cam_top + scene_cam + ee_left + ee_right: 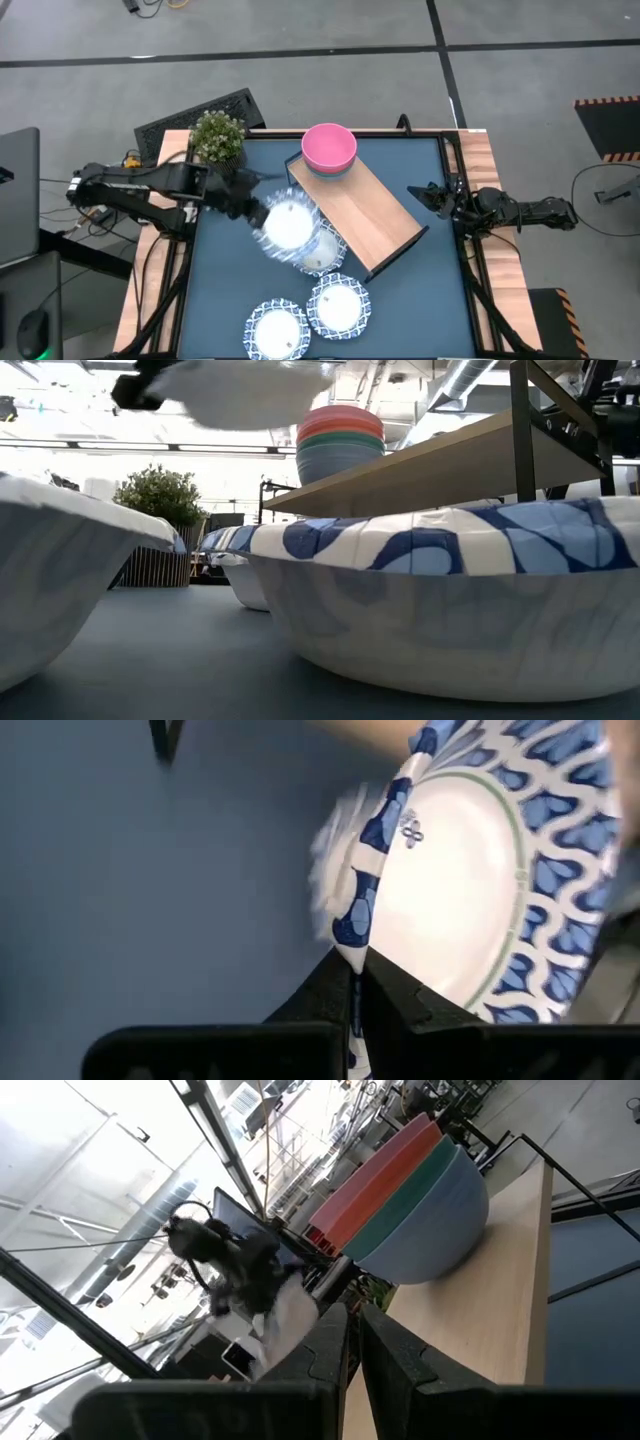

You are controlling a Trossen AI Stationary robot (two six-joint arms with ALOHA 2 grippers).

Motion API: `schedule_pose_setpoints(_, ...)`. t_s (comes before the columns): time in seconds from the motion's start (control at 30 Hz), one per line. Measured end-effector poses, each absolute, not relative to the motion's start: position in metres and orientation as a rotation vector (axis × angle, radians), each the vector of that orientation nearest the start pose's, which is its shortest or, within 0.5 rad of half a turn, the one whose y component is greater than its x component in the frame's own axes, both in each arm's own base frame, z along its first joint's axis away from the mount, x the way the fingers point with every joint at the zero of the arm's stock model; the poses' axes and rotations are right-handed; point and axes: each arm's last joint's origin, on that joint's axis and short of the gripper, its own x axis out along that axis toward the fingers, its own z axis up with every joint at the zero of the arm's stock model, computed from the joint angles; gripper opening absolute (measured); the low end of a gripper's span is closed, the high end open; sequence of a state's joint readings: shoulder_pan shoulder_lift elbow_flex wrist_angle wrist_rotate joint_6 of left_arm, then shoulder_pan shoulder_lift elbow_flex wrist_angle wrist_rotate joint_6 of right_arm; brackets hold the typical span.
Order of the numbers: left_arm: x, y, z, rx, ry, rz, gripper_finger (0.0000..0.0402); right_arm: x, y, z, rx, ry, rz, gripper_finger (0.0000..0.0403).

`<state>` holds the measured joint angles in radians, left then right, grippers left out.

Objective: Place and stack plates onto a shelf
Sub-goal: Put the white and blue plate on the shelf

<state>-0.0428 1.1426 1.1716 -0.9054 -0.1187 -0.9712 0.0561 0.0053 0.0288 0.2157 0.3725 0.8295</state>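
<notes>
Left fingers (352, 1005) clamped on a plate (470, 870) rim — right fingers (350, 1342) nearly touching, empty.

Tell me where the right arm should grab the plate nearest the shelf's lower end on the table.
Take that plate by its raised patterned rim, one finger over and one under, probably at the right-hand edge. It lies flat, so the rim is all there is to pinch, and the right gripper waits on that side.

Four round plates with white centres and blue-and-white patterned rims. One plate (287, 222) is held above the surface by its rim, over another (322, 252) lying beside the long light wooden shelf (362, 210). Two more (339, 305) (277, 329) lie side by side nearer the front edge.
</notes>
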Motion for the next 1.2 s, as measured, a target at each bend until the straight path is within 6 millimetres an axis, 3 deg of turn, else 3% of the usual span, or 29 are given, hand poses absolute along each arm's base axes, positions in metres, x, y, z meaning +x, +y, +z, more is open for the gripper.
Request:
schedule_pose_setpoints(0.13, 0.225, -0.002, 0.352, -0.946, 0.575, 0.528, 0.0, 0.092, -0.005, 0.193, 0.869, -0.353, -0.2, 0.0058)
schedule_pose_setpoints(0.37, 0.253, -0.006, 0.351, -1.107, 0.431, 0.502, 0.0, 0.092, -0.005, 0.193, 0.869, -0.35, -0.201, 0.0058)
schedule_pose_setpoints(0.63, 0.297, -0.018, 0.338, -1.227, 0.438, 0.483, 0.0, 0.092, -0.005, 0.192, 0.868, -0.342, -0.204, 0.0058)
schedule_pose_setpoints(1.2, 0.359, -0.024, 0.318, -1.523, 0.422, 0.546, 0.0, 0.092, -0.005, 0.193, 0.869, -0.347, -0.2, 0.0058)
